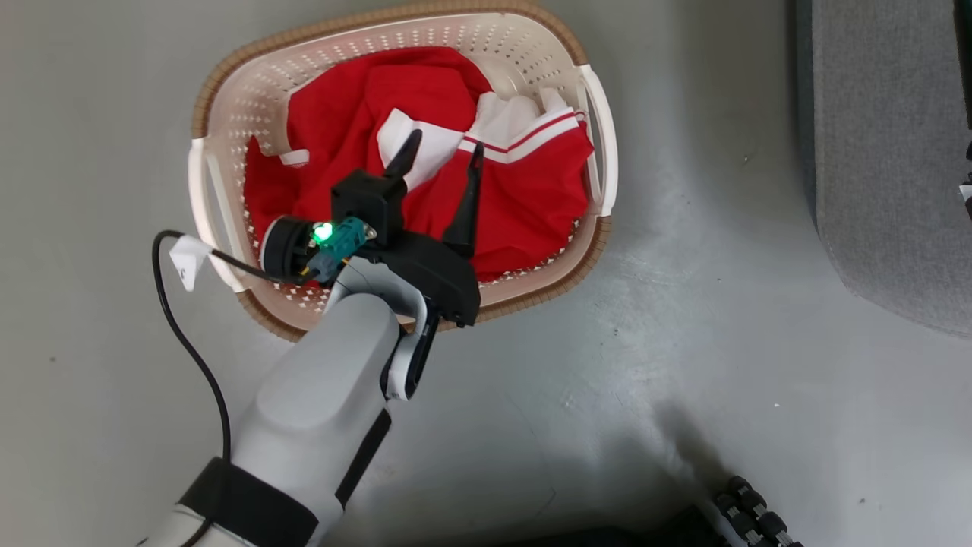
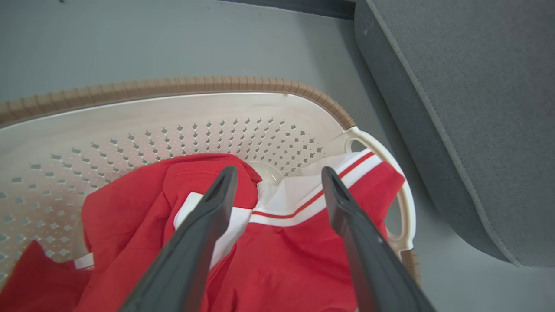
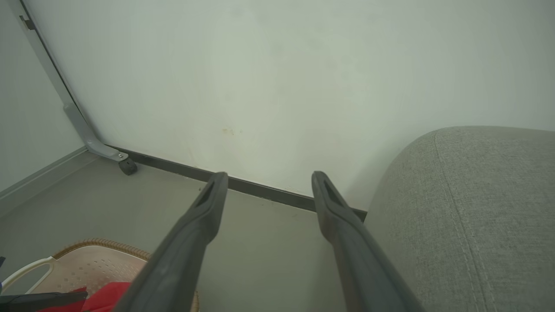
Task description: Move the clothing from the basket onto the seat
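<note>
The left claw (image 1: 445, 144) hangs wide open and holding nothing over the red jersey (image 1: 524, 197), one finger on each side of the white striped trim (image 2: 299, 208), probably so that it can close on a fold there. All the clothing lies in the basket (image 1: 319, 34) on the floor (image 1: 683, 342), at 11 o'clock in the head view. The seat (image 1: 888, 152) is at 2 o'clock. The right wrist view adds the right claw (image 3: 269, 177), open and holding nothing, pointing at the wall (image 3: 277, 78) beside the seat.

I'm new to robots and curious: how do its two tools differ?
The left tool hangs over the red clothing in the basket; the right tool points toward the wall, beside the grey seat. The left is aimed downward, the right roughly level. Both are open and empty.
</note>
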{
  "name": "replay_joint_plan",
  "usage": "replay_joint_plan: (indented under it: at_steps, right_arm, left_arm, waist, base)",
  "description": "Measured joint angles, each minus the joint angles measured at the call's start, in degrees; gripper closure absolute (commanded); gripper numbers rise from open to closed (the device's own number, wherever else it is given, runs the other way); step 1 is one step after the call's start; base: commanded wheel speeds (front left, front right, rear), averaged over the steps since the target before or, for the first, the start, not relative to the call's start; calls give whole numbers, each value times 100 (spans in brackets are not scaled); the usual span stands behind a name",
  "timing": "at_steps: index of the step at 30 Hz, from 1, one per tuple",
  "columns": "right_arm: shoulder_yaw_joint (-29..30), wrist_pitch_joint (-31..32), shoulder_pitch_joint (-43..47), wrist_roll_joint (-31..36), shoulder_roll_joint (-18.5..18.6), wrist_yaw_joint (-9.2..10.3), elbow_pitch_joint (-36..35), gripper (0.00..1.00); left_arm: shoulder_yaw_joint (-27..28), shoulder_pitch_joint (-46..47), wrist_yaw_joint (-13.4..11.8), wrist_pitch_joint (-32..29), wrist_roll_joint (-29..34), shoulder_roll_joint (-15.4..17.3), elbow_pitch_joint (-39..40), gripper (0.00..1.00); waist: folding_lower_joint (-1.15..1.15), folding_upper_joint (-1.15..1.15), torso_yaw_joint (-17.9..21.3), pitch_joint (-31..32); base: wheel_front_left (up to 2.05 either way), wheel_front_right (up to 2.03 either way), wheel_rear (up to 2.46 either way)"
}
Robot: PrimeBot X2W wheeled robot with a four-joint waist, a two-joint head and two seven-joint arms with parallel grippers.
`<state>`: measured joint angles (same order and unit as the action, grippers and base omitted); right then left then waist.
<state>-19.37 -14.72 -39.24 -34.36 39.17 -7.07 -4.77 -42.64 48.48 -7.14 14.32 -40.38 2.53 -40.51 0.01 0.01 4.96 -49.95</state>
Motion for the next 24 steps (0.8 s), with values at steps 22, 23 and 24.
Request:
replay_joint_plan:
  at_steps: [22,23,24]
  right_arm:
    - [-345,-1,-359,-257,-93,0,-810,0]
    - [-352,-1,-374,-274,-107,-1,-840,0]
    - [-359,-1,-378,-296,-118,-1,-872,0]
  left_arm:
    - [-105,1376,1,-167,-78,-12,-2207,0]
    - [-104,1427,1,-219,-74,-13,-2308,0]
    - [-102,1471,1,-253,-48,-12,-2394,0]
  waist:
    - [0,-1,540,-719]
    - [-1,-1,570,-758]
    - [-1,-1,600,-795]
  base:
    - [0,0,0]
    - [0,0,0]
    - [0,0,0]
